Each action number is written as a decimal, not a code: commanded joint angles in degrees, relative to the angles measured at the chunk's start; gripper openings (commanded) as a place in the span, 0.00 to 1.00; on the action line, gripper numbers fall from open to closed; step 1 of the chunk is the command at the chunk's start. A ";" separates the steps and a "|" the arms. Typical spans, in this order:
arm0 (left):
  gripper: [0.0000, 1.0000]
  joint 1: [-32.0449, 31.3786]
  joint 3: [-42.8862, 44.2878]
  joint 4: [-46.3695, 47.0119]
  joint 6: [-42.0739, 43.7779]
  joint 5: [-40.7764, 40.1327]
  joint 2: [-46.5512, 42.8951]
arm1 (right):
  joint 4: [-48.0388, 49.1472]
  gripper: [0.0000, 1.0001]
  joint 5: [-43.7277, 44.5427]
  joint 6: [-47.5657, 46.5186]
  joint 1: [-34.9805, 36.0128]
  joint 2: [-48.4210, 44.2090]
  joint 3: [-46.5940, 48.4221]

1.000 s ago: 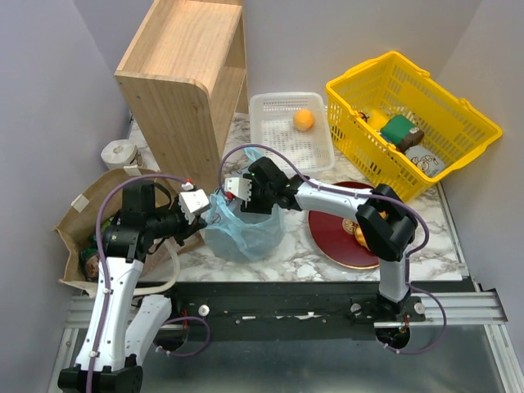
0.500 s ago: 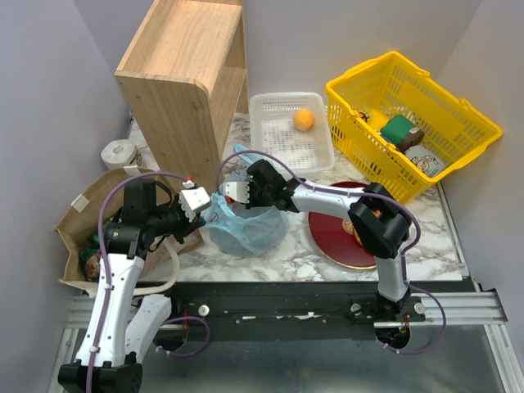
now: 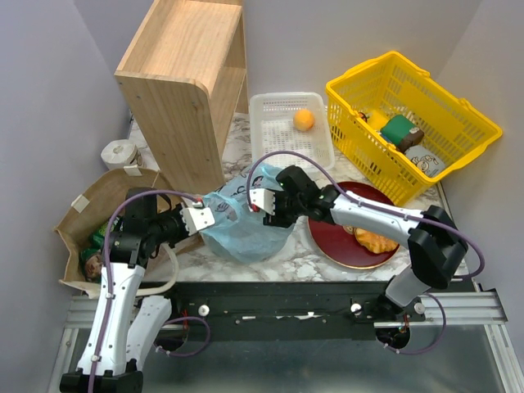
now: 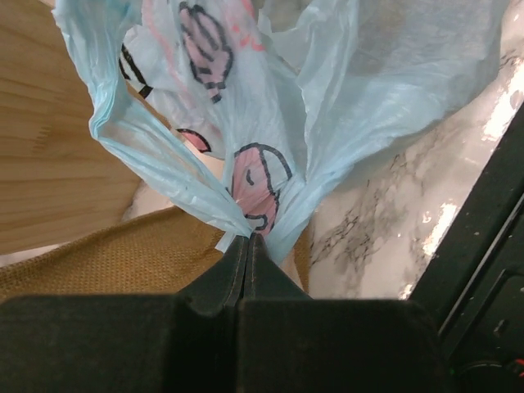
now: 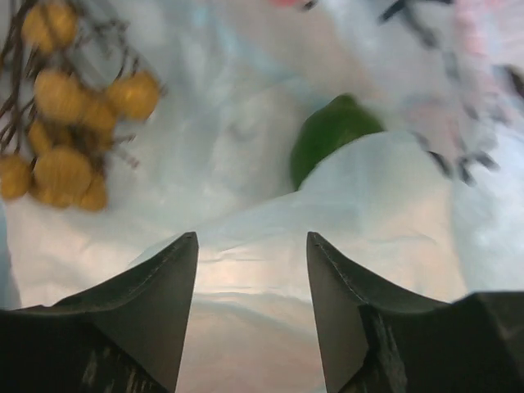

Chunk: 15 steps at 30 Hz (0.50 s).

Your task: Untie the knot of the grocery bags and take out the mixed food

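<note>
The light blue plastic bag [image 3: 244,232] lies slumped on the marble table between my grippers. My left gripper [image 3: 214,214] is shut on a gathered fold of the bag's edge [image 4: 248,237]. From the right, my right gripper [image 3: 260,209] points into the bag's mouth and stands open [image 5: 252,241], with bag film lying between its fingers but not pinched. Inside the bag I see a brown stemmed bunch [image 5: 65,139] and a dark green round fruit [image 5: 327,131]. The brown paper bag [image 3: 90,221] lies at the left. The knot is out of view.
A red plate [image 3: 332,241] with an orange-yellow pastry [image 3: 375,240] lies right of the bag. At the back are a wooden shelf [image 3: 184,82], a white basket [image 3: 278,139] with an orange [image 3: 304,120], and a yellow basket [image 3: 458,123]. A tape roll [image 3: 119,153] stands far left.
My right arm swung out to the right and its gripper drew back rightwards, narrowing a little. The blue bag sank lower and spread toward the front. My left gripper kept its hold.
</note>
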 commanded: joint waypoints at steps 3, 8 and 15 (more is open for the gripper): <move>0.00 -0.23 0.02 1.47 1.68 0.75 -2.88 | -4.06 0.54 -6.50 1.68 -0.10 0.53 4.62; 0.00 -0.23 0.28 3.32 -1.41 1.72 -1.56 | -4.32 0.46 -7.39 -2.00 -0.10 8.00 12.09; 0.00 -0.23 0.72 4.55 -3.87 3.57 -0.77 | -7.92 0.71 -11.25 -13.60 -0.10 14.77 17.01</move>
